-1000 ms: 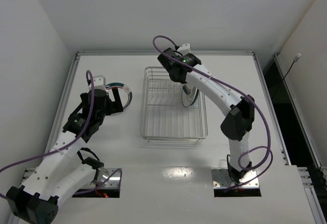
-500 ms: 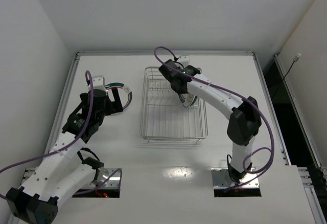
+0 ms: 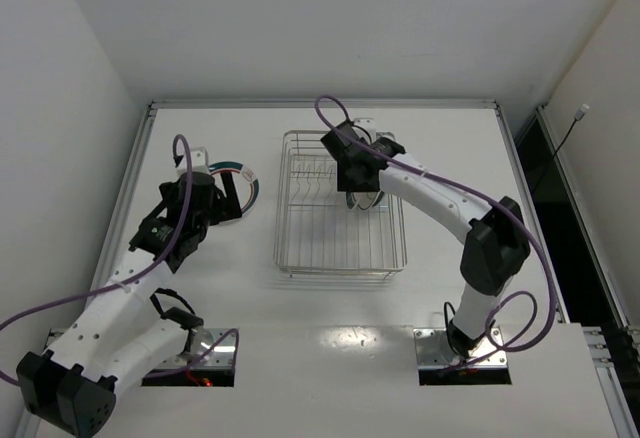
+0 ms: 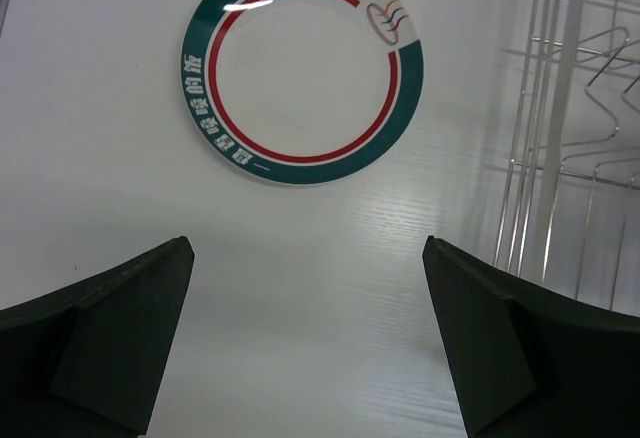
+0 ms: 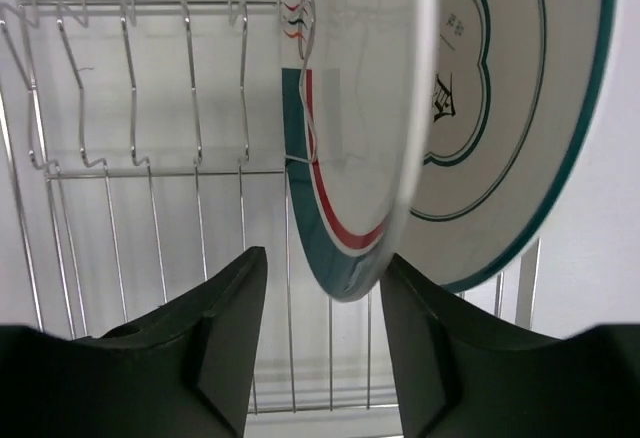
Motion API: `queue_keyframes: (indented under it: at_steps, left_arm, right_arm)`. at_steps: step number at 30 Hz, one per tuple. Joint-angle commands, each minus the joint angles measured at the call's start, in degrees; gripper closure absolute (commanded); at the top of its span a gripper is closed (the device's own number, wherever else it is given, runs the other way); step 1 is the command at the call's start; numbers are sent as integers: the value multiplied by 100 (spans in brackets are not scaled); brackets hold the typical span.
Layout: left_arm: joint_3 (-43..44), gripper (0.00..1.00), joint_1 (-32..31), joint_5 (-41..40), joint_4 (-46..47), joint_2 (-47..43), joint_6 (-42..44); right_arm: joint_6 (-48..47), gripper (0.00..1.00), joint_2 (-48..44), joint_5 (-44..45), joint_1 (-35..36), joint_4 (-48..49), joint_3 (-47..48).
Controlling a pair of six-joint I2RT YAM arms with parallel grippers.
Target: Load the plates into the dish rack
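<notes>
**Rack loading: two plates in, one on table**

Right gripper [image 5: 322, 266]: fingers parted, clamping nothing. Lower rim of banded plate [image 5: 350, 108] sits in the gap between them, contact with the right finger unclear. Plate on edge inside rack [image 3: 330, 233].
Motif plate [image 5: 510, 108]: on edge just beyond the banded one, to the right of those fingers, same rack.
Left gripper [image 4: 308, 246]: fingers spread wide, empty, above table [image 4: 300, 338].
Second banded plate [image 4: 303, 68]: flat on table, straight ahead of those fingers, apart from them; rack wires to their right.
</notes>
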Motion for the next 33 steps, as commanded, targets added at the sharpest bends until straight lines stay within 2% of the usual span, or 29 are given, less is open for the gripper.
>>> queue_keyframes:
  at_steps: [1, 3, 7, 9, 10, 17, 21, 22, 25, 27, 28, 33]
  left_arm:
    - [41, 1, 67, -265, -112, 194, -208]
    - [41, 1, 67, -413, -112, 308, -261]
    - [94, 1, 311, -520, -165, 606, -480]
    - [94, 1, 733, -82, -227, 712, -534]
    - [94, 1, 1231, 163, -227, 765, -534]
    - [-64, 1, 3183, 1913, 168, 1011, -973]
    - [-362, 1, 3942, 3125, 798, 1424, -973]
    - [-537, 1, 4152, 3650, 967, 1564, -1052]
    - [-810, 1, 4373, 4521, 1731, 1802, -1315]
    - [-1039, 1, 4444, 4770, 2240, 2039, -1439]
    - [-1110, 4, 4444, 4876, 2400, 2110, -1535]
    - [-1224, 4, 4444, 4771, 3006, 2566, -1799]
  right_arm:
    - [-33, 53, -550, -95, 11, 168, 249]
    - [-147, 45, -874, -43, 11, 342, 189]
    - [-400, 37, -1480, -43, 11, 834, -48]
    - [-516, 35, -1675, -43, 11, 1071, -172]
    - [-603, 35, -1798, -104, 11, 1073, -172]
    - [-788, 35, -1922, -376, 11, 1266, -287]
    - [-789, 35, -2045, -491, -42, 1398, -576]
    - [-789, 35, -2106, -552, -42, 1459, -690]
    - [-842, 35, -2107, -552, -42, 1512, -805]
    - [-842, 35, -2107, -605, -94, 1512, -805]
    - [-842, 35, -2107, -605, -94, 1512, -805]
    - [-842, 35, -2291, -657, -199, 1565, -989]
